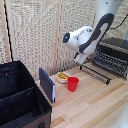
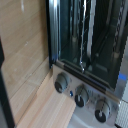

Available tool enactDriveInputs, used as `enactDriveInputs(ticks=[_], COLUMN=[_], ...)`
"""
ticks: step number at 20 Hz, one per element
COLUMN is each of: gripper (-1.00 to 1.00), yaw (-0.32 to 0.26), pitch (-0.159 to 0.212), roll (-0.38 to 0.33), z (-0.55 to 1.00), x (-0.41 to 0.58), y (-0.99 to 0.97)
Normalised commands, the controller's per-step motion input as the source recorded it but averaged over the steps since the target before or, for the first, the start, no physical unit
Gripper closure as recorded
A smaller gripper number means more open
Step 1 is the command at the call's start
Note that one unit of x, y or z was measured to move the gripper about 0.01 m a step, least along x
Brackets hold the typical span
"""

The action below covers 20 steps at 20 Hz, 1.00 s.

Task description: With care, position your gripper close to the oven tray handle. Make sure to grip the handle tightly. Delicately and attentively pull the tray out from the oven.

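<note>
Your end effector (image 1: 80, 59) hangs right at the open oven (image 1: 111, 56), on the bench (image 1: 90, 100) at the exterior view's right; I can't tell its finger spread. A red cup (image 1: 73, 83) stands nearby.

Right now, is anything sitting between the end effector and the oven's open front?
Nothing visible. In the exterior view the end effector hangs just off the oven, with only the oven's lowered glass door below the gap. The red cup stands well clear.
</note>
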Motion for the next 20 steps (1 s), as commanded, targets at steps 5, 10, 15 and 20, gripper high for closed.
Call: enactDriveInputs(ticks=[5, 10, 15, 20], gripper=[-1.00, -1.00, -1.00, -1.00], yaw=[0.119, 0.140, 0.152, 0.159], pitch=[0.014, 0.000, 0.000, 0.021], roll=[-0.084, -0.037, -0.025, -0.012], z=[-0.14, -0.12, -0.03, -0.06], x=[-0.029, -0.110, -0.123, -0.056], y=[-0.64, -0.68, -0.70, -0.69])
